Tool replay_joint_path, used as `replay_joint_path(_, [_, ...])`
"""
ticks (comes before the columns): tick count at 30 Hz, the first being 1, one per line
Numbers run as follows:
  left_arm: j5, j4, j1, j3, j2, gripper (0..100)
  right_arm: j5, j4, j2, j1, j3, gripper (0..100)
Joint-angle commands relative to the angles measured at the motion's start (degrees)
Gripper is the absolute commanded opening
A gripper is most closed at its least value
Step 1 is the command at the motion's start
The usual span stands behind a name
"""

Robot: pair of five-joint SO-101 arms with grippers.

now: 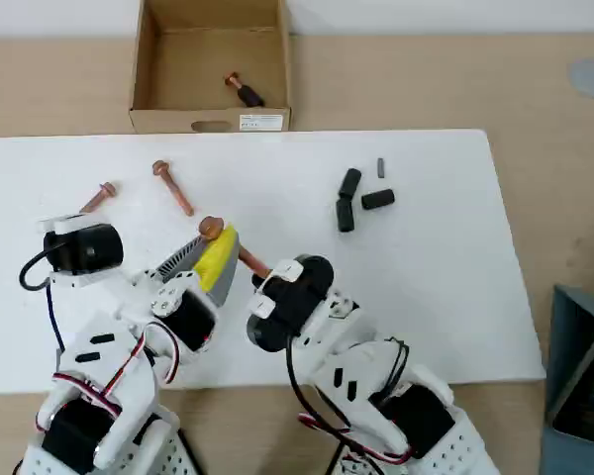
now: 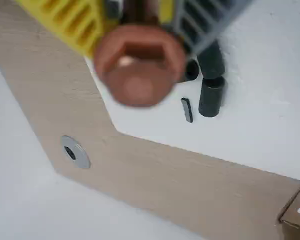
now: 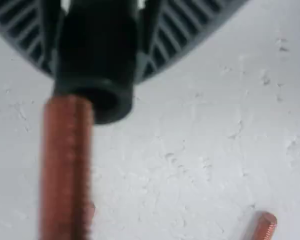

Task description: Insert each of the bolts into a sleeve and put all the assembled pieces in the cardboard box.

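Bolt [image 1: 211, 228]: clamping its shank in the left gripper [image 1: 210, 242], holding it just above the white mat [image 1: 436, 297] on the tabletop [image 1: 554, 178]. Clamping a black sleeve [image 3: 97, 65] in the right gripper [image 3: 97, 20], resting the threaded tip against the sleeve's rim.

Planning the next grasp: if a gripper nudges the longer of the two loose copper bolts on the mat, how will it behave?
The longer copper bolt lies flat on the white mat. Its round shaft would probably roll, curving around the wider head. It looks like rigid metal, so it is unlikely to bend.
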Motion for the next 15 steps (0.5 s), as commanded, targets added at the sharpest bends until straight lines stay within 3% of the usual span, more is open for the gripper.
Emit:
replay_joint_path(1, [-0.18, 1.49, 0.44, -3.52, -0.75, 0, 0.0, -1.58, -6.9, -0.66, -0.84, 0.9])
replay_joint_path(15, [-0.26, 3.08, 0.35, -1.93, -0.75, 0, 0.09, -1.41, -6.9, -0.75, -2.51, 0.9])
